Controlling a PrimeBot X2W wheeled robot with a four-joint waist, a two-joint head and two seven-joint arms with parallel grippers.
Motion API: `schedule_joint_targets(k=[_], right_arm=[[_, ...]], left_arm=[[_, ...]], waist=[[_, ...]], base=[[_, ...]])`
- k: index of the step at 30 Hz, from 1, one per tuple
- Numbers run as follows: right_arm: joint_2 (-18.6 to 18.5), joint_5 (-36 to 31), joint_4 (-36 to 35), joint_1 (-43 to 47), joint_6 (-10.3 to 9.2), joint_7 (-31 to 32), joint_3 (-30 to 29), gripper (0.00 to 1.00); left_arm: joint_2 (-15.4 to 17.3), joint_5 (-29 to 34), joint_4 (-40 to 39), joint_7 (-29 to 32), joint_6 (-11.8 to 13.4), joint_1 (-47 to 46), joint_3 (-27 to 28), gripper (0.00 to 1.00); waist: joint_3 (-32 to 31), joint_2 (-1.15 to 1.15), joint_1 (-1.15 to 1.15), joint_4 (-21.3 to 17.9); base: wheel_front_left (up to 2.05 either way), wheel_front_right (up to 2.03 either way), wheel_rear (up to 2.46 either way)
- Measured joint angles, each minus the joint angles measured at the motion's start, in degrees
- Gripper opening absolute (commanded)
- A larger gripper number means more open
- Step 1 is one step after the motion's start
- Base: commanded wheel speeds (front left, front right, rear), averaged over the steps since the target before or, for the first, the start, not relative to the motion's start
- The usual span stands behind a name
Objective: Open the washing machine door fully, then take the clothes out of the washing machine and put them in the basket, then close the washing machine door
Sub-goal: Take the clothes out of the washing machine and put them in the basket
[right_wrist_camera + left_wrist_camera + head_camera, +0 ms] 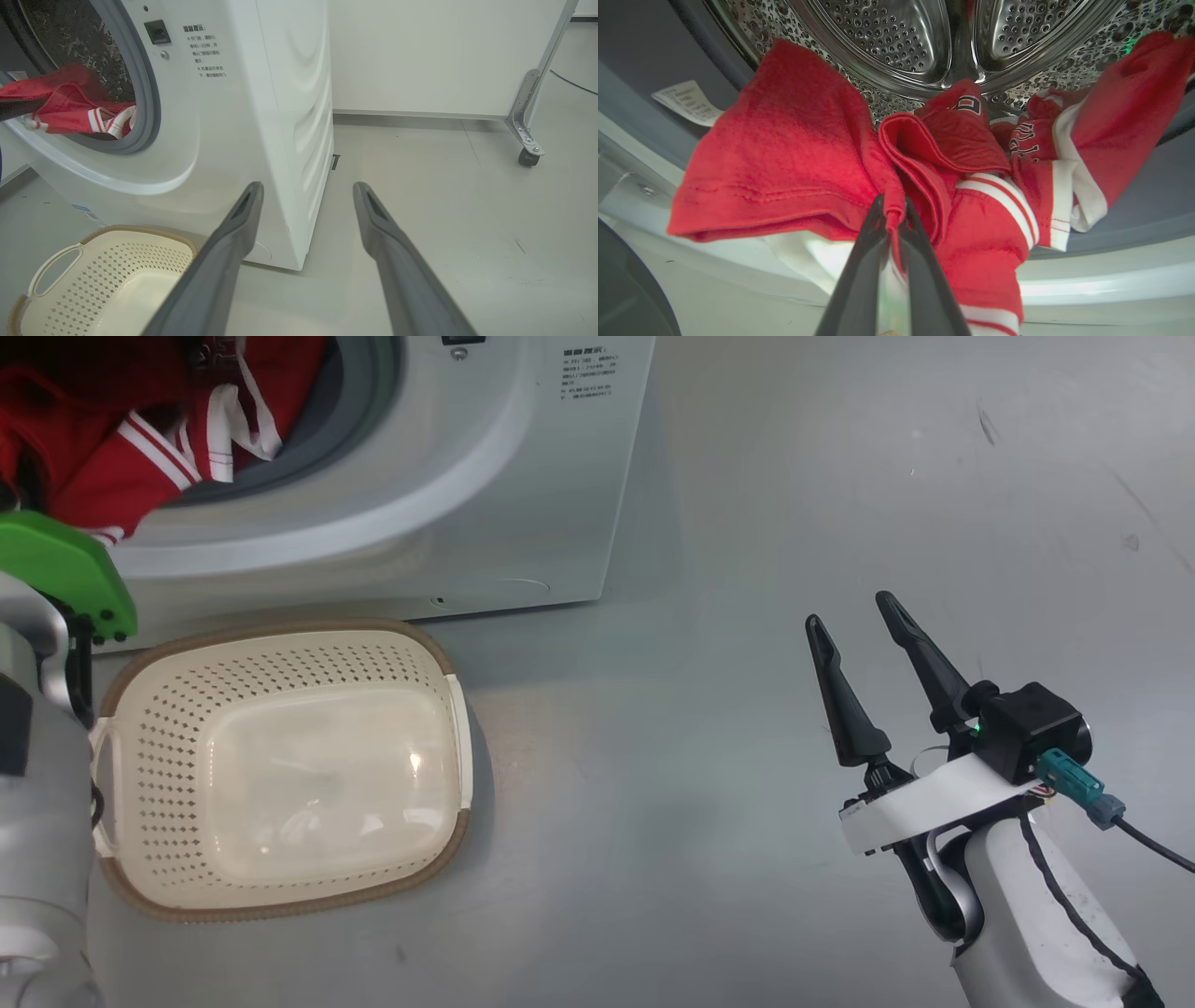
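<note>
Where the clothes [784,154] spill from the washing machine [523,476] mouth, the left gripper [892,210] pinches a red fold, fingers [864,261] nearly together. The right gripper [848,609] hangs wide open, empty, over the floor [700,803] well right of the basket [280,627].

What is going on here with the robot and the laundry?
The robot is unloading the washing machine. Its left gripper is shut on a fold of the red clothes at the mouth of the drum. The right gripper is open over the floor, holding nothing. The basket stands before the machine, no clothes in it yet.
</note>
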Motion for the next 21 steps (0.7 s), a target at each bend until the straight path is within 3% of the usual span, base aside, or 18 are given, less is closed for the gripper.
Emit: schedule_joint_targets(k=[12, 21], right_arm=[[0.1, 0.0, 0.8, 2.8, 0.0, 0.0, -0.7, 1.0], [0.1, 0.0, 0.9, 4.6, 0.0, 0.0, -1.5, 1.0]], left_arm=[[-2.3, -0.1, 1.2, -4.3, -3.4, 7.3, -1.3, 0.0], [-4.5, -0.6, 0.9, -5.5, -4.5, 11.7, -2.0, 0.0]], waist=[[-6.2, 0.0, 0.0, 2.1], [-9.6, 0.0, 0.0, 3.3]], base=[[0.0, 0.0, 0.0], [0.0, 0.0, 0.0]])
